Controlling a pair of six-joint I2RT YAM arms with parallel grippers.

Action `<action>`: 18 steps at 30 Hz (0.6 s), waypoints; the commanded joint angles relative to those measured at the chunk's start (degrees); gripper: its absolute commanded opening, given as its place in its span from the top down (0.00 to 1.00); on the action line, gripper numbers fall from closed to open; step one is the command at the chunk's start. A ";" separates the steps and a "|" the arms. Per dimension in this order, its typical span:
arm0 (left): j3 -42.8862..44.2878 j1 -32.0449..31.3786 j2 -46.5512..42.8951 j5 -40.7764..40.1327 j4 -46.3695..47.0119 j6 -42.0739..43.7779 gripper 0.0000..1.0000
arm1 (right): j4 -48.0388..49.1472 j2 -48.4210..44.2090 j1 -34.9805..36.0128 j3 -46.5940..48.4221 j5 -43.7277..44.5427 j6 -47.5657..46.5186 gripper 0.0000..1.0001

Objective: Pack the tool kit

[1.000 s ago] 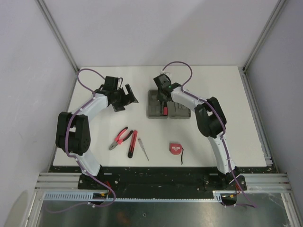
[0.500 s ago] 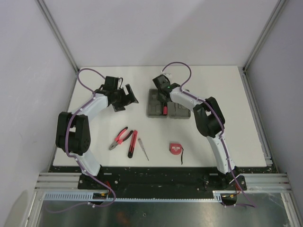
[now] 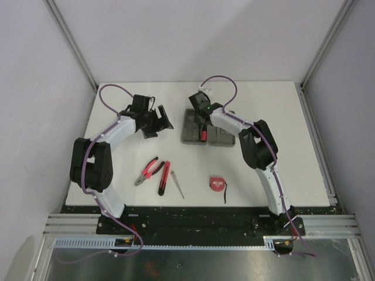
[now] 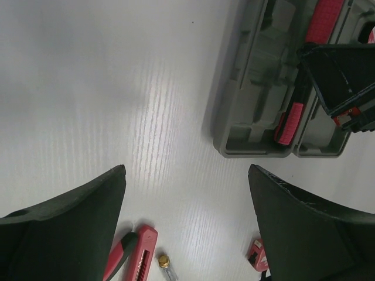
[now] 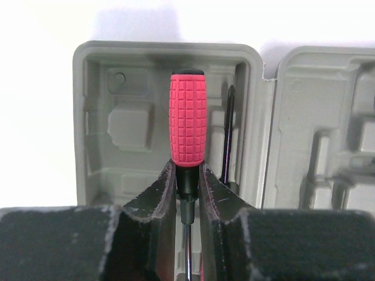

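Two tools: left tool [image 4: 186, 175] spread wide above the desk [image 4: 88, 88]; right tool [image 5: 188, 175] flanks the screwdriver [image 5: 187, 120] neck, case [image 5: 82, 117] beneath; clamped or loose, I cannot tell.

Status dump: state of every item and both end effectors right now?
case: open, flat on table
red-handled screwdriver: over case, seating unclear
pliers: loose on table
utility knife: loose on table
thin tool: loose on table
tape measure: loose on table
left end effector: open, empty
right end effector: flanking screwdriver neck, grip unclear
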 commanded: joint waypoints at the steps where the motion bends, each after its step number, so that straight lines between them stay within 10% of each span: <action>1: 2.60 -2.58 2.22 0.67 0.64 2.20 0.12 | 3.47 -1.57 -0.27 0.30 0.92 2.02 1.00; 18: 9.17 -9.08 12.19 -4.38 1.34 2.41 0.21 | 2.18 2.97 -0.46 1.78 3.73 2.54 1.00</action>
